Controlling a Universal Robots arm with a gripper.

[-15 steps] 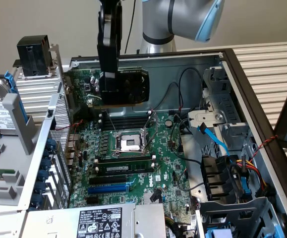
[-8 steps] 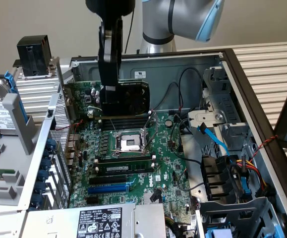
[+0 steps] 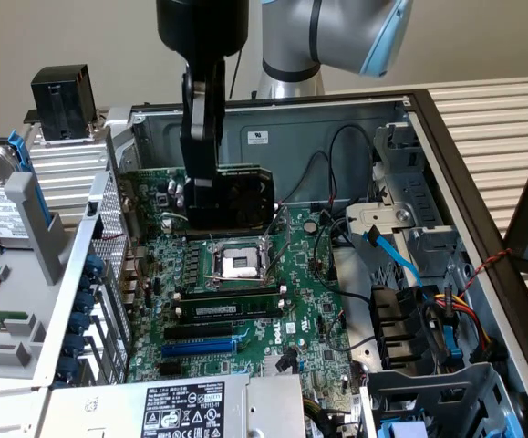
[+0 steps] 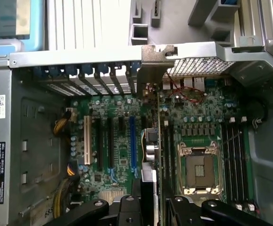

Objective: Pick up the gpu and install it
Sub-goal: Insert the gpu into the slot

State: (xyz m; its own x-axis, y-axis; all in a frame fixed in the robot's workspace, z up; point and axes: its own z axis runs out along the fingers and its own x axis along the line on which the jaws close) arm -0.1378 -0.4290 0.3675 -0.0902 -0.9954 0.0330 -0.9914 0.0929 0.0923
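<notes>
Exterior view: the gripper (image 3: 211, 203) has its fingers clamped on the gpu (image 3: 250, 192) – held between them, above the motherboard (image 3: 314, 315) – pickup done, seating apparently not yet finished.

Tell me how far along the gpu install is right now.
Done: the gpu is picked up, clamped in the gripper. In hand: it hangs on edge over the motherboard inside the case, its metal bracket toward the rear slot openings. Left: it does not look seated in any slot yet.
</notes>
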